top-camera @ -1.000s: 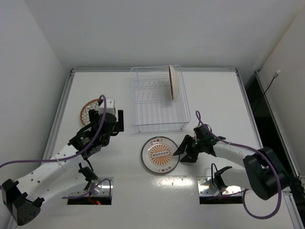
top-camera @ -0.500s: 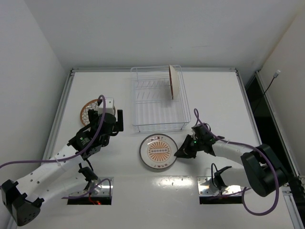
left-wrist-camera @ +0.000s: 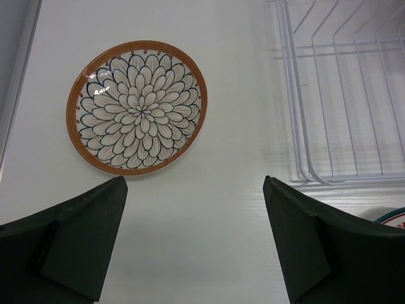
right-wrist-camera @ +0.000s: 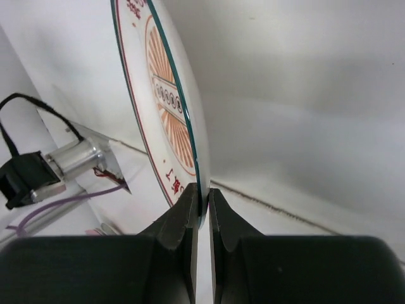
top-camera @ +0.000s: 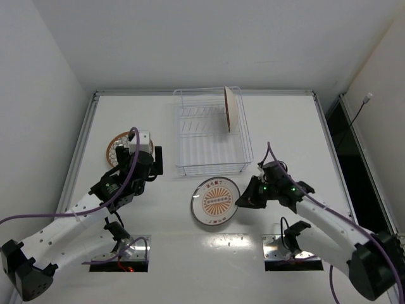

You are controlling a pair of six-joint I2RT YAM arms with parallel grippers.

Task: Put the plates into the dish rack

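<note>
My right gripper (top-camera: 242, 200) is shut on the right rim of the medallion plate (top-camera: 215, 201), a white plate with an orange sunburst centre and red rim lettering, just in front of the dish rack (top-camera: 212, 166). In the right wrist view the plate (right-wrist-camera: 166, 101) stands on edge, its rim pinched between the fingertips (right-wrist-camera: 191, 204). A second plate (top-camera: 231, 108) stands upright in the rack's far right slot. The third plate (left-wrist-camera: 137, 107), with a petal pattern and orange rim, lies flat on the table at the left (top-camera: 114, 147). My left gripper (left-wrist-camera: 193, 187) hangs open just short of it, holding nothing.
The white wire rack's near left corner (left-wrist-camera: 304, 171) shows in the left wrist view. Raised table rails (top-camera: 82, 149) run along the left, far and right sides. Two metal base plates (top-camera: 120, 253) sit at the near edge.
My right gripper closed on the medallion plate's right rim, and the plate shifted slightly right with it. The left arm stayed still.
</note>
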